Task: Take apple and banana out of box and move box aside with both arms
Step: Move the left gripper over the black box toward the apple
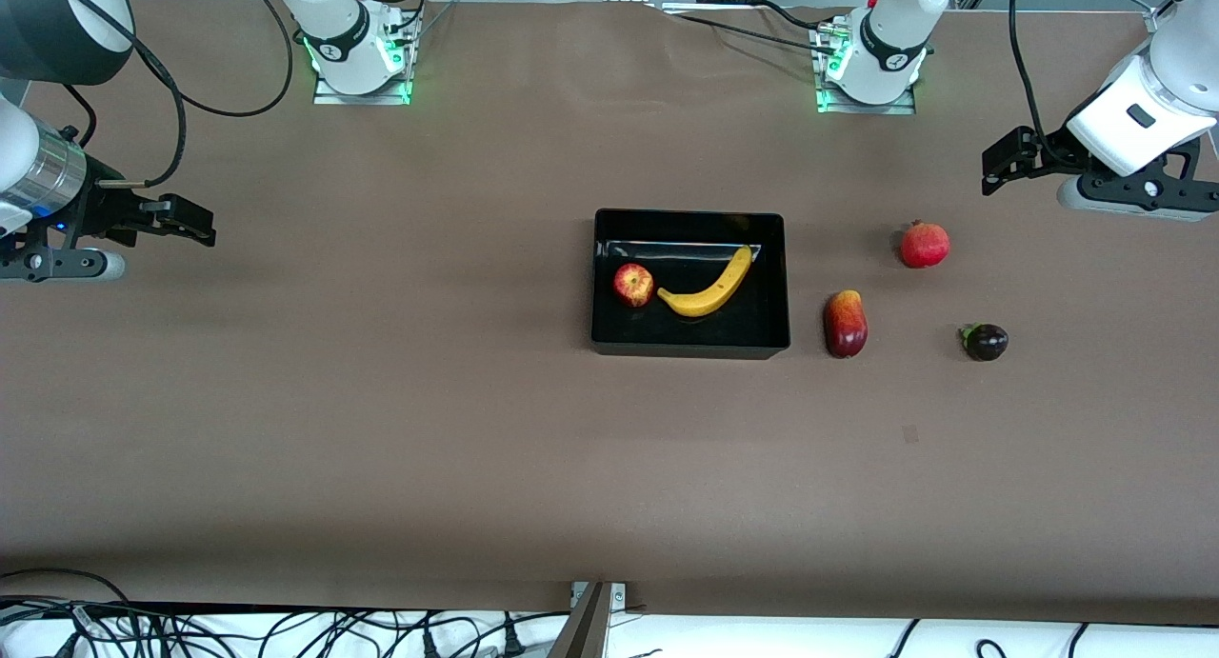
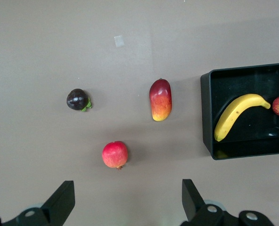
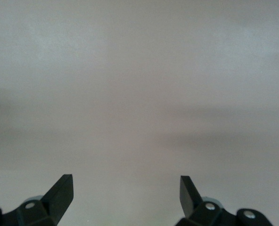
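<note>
Box [image 1: 690,228] holds one banana [image 1: 709,286], one apple [image 1: 633,285]; three fruits outside; both grippers' fingers spread, empty

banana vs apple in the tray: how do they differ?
Shape: the banana is long and curved; the apple is small and round.
Colour: the banana is plain yellow; the apple is red with yellow patches.
Place: the apple lies toward the right arm's end of the black tray; the banana runs from beside the apple toward the left arm's end.
Shared: both lie in the tray, and no gripper holds either.
</note>
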Controlling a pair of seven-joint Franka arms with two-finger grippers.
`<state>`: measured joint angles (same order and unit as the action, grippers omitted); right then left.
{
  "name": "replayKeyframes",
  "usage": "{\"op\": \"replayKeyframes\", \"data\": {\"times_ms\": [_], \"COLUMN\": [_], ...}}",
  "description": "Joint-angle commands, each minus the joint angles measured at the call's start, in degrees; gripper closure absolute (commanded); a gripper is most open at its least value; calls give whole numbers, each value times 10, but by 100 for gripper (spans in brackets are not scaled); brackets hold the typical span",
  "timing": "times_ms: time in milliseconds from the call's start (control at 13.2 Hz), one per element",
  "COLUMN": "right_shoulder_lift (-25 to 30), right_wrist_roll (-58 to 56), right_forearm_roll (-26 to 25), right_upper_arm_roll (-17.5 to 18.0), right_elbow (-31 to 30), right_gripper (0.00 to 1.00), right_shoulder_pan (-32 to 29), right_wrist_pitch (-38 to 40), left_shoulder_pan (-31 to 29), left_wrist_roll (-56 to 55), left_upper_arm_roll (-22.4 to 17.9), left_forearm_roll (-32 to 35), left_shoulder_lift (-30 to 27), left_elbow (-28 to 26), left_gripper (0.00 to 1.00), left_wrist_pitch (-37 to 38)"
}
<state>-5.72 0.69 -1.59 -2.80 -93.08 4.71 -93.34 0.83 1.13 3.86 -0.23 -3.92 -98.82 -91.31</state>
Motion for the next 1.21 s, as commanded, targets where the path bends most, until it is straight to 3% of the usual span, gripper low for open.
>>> {"op": "replayKeyframes", "data": {"times_ms": [0, 379, 607, 834, 1137], "right_shoulder_lift": [-3, -3, -3, -3, -3], "right_wrist_roll": [5, 5, 5, 5, 4], "right_forearm_roll": [1, 1, 1, 1, 1], "right_upper_arm_roll": [1, 0, 0, 0, 0], "right_elbow": [8, 8, 8, 9, 9], "right_gripper": [0, 0, 0, 0, 0], "right_shoulder_pan": [-1, -1, -1, -1, -1], "right_wrist_pitch": [8, 8, 5, 4, 4], "left_shoulder_pan": [6, 9, 19, 67, 101], "left_wrist_roll": [0, -54, -57, -103, -147], "left_upper_arm_roll": [11, 70, 91, 107, 110], "left_forearm_roll": [11, -3, -45, -51, -52], "left_shoulder_lift": [22, 56, 83, 128, 139], "left_elbow": [23, 26, 19, 7, -20], "left_gripper": [0, 0, 0, 0, 0], "left_wrist_pitch": [22, 18, -42, -107, -168]}}
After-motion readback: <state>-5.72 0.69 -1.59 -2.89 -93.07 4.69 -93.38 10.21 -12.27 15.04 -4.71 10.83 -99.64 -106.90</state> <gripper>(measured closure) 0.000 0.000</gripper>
